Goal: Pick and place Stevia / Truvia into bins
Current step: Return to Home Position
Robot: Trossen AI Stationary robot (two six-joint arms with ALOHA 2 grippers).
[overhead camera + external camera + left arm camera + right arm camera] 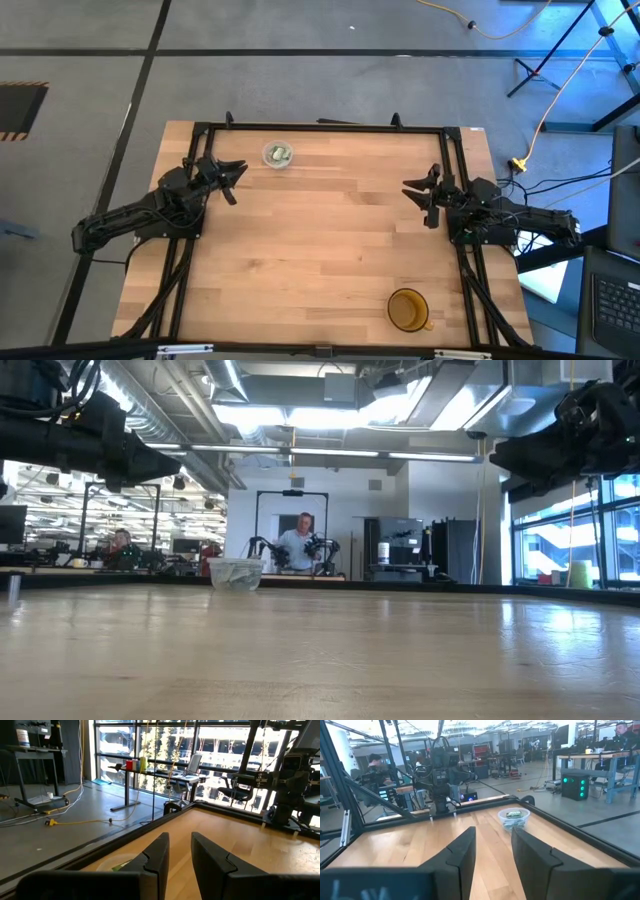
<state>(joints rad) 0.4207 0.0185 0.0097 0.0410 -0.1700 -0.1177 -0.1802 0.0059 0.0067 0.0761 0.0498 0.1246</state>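
Clear cup (pixel 278 155): standing upright on the table (pixel 330 250)
Sachets (pixel 280 154): lying inside the clear cup, green and white, seemingly several
Left gripper (pixel 238 183): hovering near the clear cup, fingers sitting slightly apart, holding nothing
Right gripper (pixel 420 195): hanging well apart from the clear cup, fingers sitting slightly apart, gripping nothing
Amber cup (pixel 407 310): sitting far from the clear cup, on the right gripper's side

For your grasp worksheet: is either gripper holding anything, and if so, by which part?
Nothing is held: the left gripper and the right gripper are both open and empty.
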